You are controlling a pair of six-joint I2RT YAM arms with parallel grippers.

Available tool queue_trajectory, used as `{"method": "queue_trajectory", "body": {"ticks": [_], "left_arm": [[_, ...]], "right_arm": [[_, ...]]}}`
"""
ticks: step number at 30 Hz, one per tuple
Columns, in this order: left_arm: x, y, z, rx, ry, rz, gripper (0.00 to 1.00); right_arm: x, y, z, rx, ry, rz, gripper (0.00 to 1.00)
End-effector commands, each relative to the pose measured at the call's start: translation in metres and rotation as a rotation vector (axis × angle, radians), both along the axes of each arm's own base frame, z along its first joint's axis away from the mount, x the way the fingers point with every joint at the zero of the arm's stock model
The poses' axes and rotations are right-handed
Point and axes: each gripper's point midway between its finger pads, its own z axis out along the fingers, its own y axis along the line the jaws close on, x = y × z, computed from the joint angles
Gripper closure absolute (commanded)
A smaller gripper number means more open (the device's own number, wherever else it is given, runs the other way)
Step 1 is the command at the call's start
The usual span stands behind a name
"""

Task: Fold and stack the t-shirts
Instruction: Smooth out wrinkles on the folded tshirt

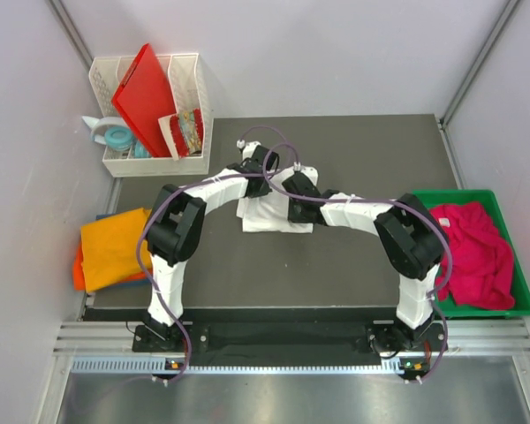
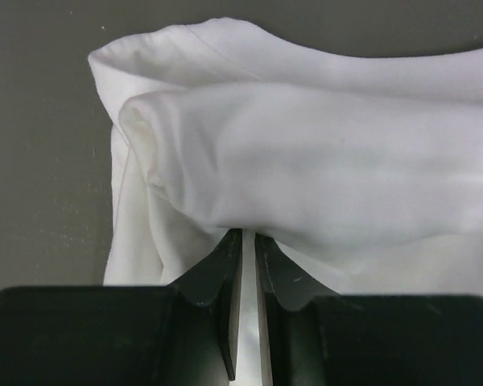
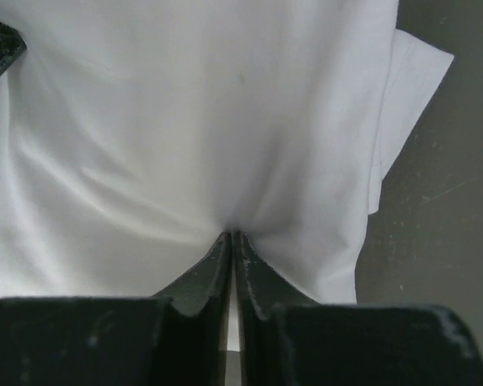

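Note:
A white t-shirt [image 1: 269,215] lies partly folded in the middle of the dark table. My left gripper [image 2: 243,235] is shut on a fold of the white t-shirt [image 2: 322,153] near its left edge. My right gripper [image 3: 232,235] is shut on the white t-shirt [image 3: 185,121] near its right edge, and cloth puckers at its fingertips. In the top view both wrists meet over the far side of the shirt. An orange t-shirt [image 1: 113,247] lies folded at the left table edge. A magenta-pink t-shirt [image 1: 477,252] sits crumpled in the green bin [image 1: 521,305] on the right.
A white rack [image 1: 194,84] at the back left holds a red plastic board [image 1: 146,93] and small items; tape rolls [image 1: 115,137] lie in it. Grey walls close in the table on three sides. The arms' bases stand at the near edge.

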Motion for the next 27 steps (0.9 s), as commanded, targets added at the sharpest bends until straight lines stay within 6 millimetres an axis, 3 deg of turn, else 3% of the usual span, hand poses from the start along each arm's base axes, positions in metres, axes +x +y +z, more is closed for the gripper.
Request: {"method": "queue_trajectory", "body": {"ticks": [1, 3, 4, 5, 7, 8, 10, 11, 13, 14, 15, 17, 18, 21, 27], "left_arm": [[0.007, 0.004, 0.037, -0.039, -0.087, 0.01, 0.81], [0.001, 0.009, 0.045, -0.039, -0.105, 0.012, 0.75], [-0.001, 0.011, 0.064, -0.056, -0.139, 0.015, 0.73], [-0.007, 0.014, 0.065, -0.053, -0.138, 0.015, 0.72], [-0.013, 0.019, 0.086, -0.077, -0.173, 0.023, 0.69], [-0.021, 0.023, 0.082, -0.075, -0.163, 0.024, 0.69], [-0.028, 0.023, 0.096, -0.113, -0.191, 0.02, 0.7], [-0.036, 0.025, 0.087, -0.111, -0.17, 0.017, 0.71], [-0.044, 0.019, 0.09, -0.158, -0.171, 0.003, 0.76], [-0.052, 0.019, 0.079, -0.156, -0.152, -0.007, 0.77], [-0.057, 0.016, 0.079, -0.171, -0.15, -0.015, 0.79], [-0.068, 0.011, 0.066, -0.192, -0.129, -0.03, 0.82], [-0.072, 0.009, 0.064, -0.209, -0.126, -0.04, 0.82], [-0.082, 0.003, 0.055, -0.297, -0.13, -0.05, 0.83], [-0.094, 0.001, 0.031, -0.311, -0.071, -0.06, 0.83]], "right_arm": [[-0.015, 0.001, 0.021, -0.041, 0.011, 0.053, 0.87], [0.006, 0.009, 0.061, -0.024, -0.077, 0.041, 0.77], [0.011, 0.006, 0.071, -0.043, -0.092, 0.043, 0.74], [0.023, 0.014, 0.096, -0.018, -0.141, 0.038, 0.72], [0.037, 0.014, 0.114, -0.019, -0.18, 0.03, 0.67], [0.047, 0.019, 0.131, 0.003, -0.214, 0.028, 0.67], [0.059, 0.019, 0.127, -0.01, -0.204, 0.027, 0.67], [0.068, 0.024, 0.136, 0.003, -0.221, 0.025, 0.68], [0.078, 0.024, 0.119, -0.014, -0.188, 0.022, 0.74], [0.085, 0.025, 0.12, -0.005, -0.191, 0.018, 0.77], [0.087, 0.027, 0.104, -0.01, -0.16, 0.022, 0.82], [0.095, 0.027, 0.098, 0.011, -0.14, 0.005, 0.88], [0.097, 0.029, 0.086, 0.014, -0.117, 0.007, 0.92], [0.104, 0.033, 0.074, 0.032, -0.104, -0.002, 0.98], [0.119, 0.037, 0.062, 0.021, -0.098, -0.016, 0.99]]}}
